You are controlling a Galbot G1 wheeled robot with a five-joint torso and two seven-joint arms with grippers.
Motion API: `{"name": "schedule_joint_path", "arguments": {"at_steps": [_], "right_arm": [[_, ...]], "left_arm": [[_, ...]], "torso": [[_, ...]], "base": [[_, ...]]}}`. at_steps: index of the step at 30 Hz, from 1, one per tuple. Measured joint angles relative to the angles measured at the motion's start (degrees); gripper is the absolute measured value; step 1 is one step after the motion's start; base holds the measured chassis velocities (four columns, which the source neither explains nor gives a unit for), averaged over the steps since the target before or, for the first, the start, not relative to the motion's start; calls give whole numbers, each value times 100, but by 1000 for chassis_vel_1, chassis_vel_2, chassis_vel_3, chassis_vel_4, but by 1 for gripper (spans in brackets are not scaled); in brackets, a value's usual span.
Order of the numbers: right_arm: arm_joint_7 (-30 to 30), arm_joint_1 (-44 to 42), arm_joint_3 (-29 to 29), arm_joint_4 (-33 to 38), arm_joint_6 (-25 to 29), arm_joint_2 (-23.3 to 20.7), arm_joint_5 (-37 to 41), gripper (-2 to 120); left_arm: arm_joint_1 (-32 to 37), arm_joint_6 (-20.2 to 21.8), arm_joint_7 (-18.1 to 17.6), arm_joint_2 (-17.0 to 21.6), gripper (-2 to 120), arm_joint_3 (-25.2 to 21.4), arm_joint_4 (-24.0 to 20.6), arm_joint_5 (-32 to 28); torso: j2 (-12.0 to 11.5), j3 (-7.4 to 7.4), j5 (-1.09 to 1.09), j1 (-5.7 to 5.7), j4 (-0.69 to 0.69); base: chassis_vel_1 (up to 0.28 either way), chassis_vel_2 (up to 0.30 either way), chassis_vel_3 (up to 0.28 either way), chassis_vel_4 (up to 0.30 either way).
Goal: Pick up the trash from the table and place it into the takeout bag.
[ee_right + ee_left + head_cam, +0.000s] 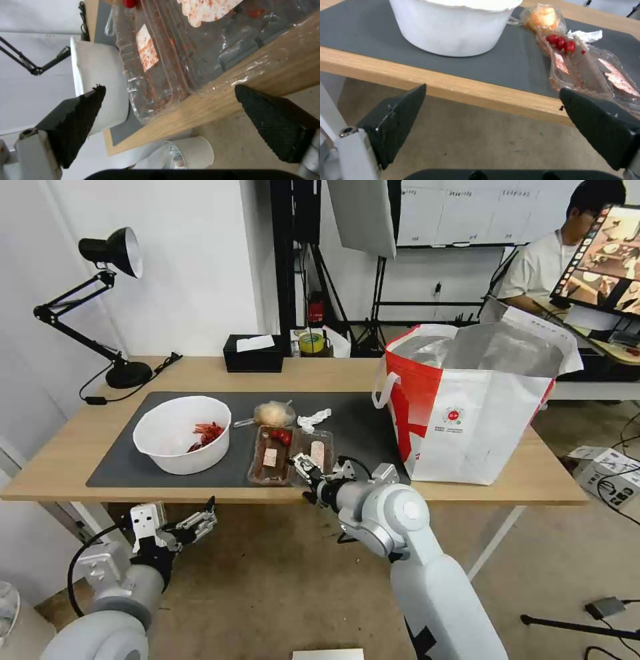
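The right gripper (301, 465), fingers wide, hovers at the clear tray's (288, 455) near edge on the table (60, 460). The left gripper (203, 520) waits below, fingers wide.

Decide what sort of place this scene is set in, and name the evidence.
Probably a robotics lab or studio rather than a dining room: a softbox on a stand behind the table, loose cables on the floor, and a monitor.
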Motion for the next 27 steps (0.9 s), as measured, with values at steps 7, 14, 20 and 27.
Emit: {"name": "schedule_joint_path", "arguments": {"at_steps": [7,14,20,27], "right_arm": [[-2,-12,-5,49,0,2,-29,100],[-7,-7,23,64,-2,-7,-43,100],[-17,-9,55,63,-9,-8,-54,100],[-44,-23,79,44,-12,-11,-84,100]], "left_arm": [[7,0,0,10,100,-6,-2,-1],[20,0,0,16,100,-8,-12,-1],[39,-1,1,14,100,-9,-27,-2],[55,-2,0,14,100,-14,-44,-1]], "torso": [[-1,1,0,0,0],[-2,1,0,0,0],[-1,1,0,0,0],[-1,0,0,0,0]], "base": [[0,0,0,0],[0,0,0,0],[0,0,0,0],[0,0,0,0]]}}
